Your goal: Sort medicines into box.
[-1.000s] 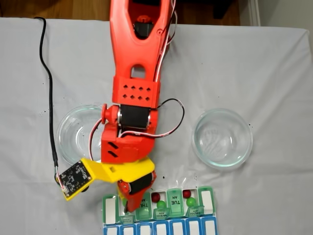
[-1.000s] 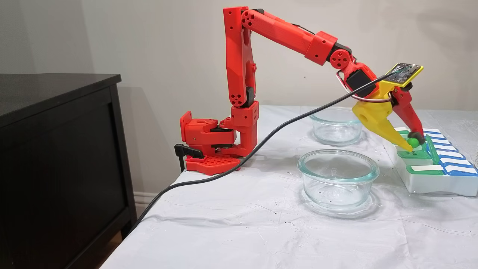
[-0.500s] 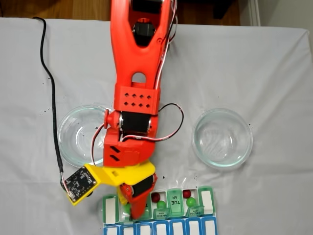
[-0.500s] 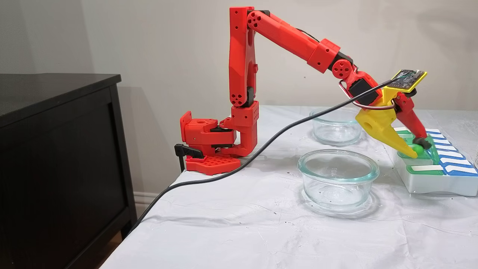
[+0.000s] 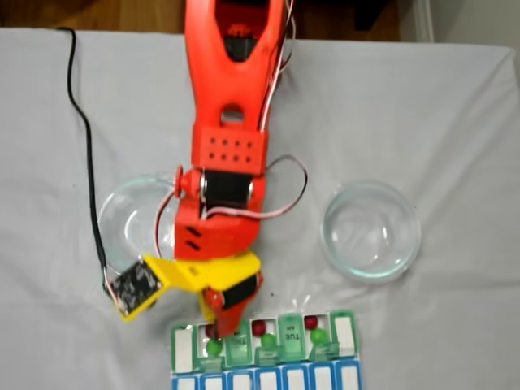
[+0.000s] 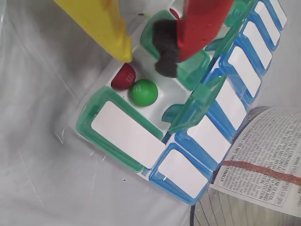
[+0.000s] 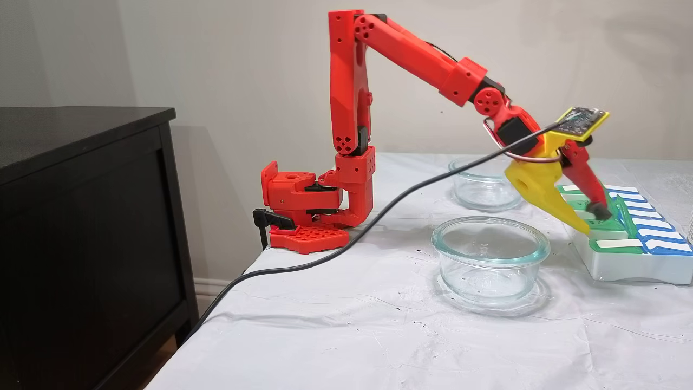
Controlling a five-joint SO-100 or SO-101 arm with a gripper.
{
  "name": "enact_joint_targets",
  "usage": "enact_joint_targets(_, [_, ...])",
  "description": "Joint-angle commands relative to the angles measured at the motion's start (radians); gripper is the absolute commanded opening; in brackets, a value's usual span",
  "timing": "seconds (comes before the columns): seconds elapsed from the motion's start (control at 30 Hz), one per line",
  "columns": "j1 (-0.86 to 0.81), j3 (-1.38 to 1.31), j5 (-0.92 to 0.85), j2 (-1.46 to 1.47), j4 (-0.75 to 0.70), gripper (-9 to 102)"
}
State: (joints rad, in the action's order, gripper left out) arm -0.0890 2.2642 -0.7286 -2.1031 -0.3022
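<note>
Your gripper [image 6: 143, 59] hangs w/ jaws apart, empty, over the box [image 6: 122, 136]; green ball [image 6: 143, 92] touching red ball [image 6: 123, 76] in compartment below.

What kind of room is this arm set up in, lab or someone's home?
Most likely a home room. The arm sits on a table under a wrinkled white cloth, beside a dark wooden cabinet, against a plain painted wall with a baseboard; wood flooring shows past the table's edge.

We see a table [image 7: 352, 325] under a wrinkled white cloth [image 5: 455, 106]. On it rest two clear glass dishes [image 7: 490, 265] [image 7: 486, 184], the box [image 7: 622, 260], the arm's red base [image 7: 308, 208], and perhaps a printed booklet [image 6: 263, 165].
</note>
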Motion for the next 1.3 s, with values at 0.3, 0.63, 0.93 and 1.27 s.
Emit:
enact_joint_targets(0.3, [0.156,-0.233,0.545,-0.249,-0.094,0])
enact_joint_targets(0.63, [0.373,-0.439,0.706,0.189,0.057,0])
enact_joint_targets(0.93, [0.341,-0.594,0.746,0.273,0.032,0])
enact_joint_targets(1.27, [0.351,-0.782,0.658,0.319,-0.299,0])
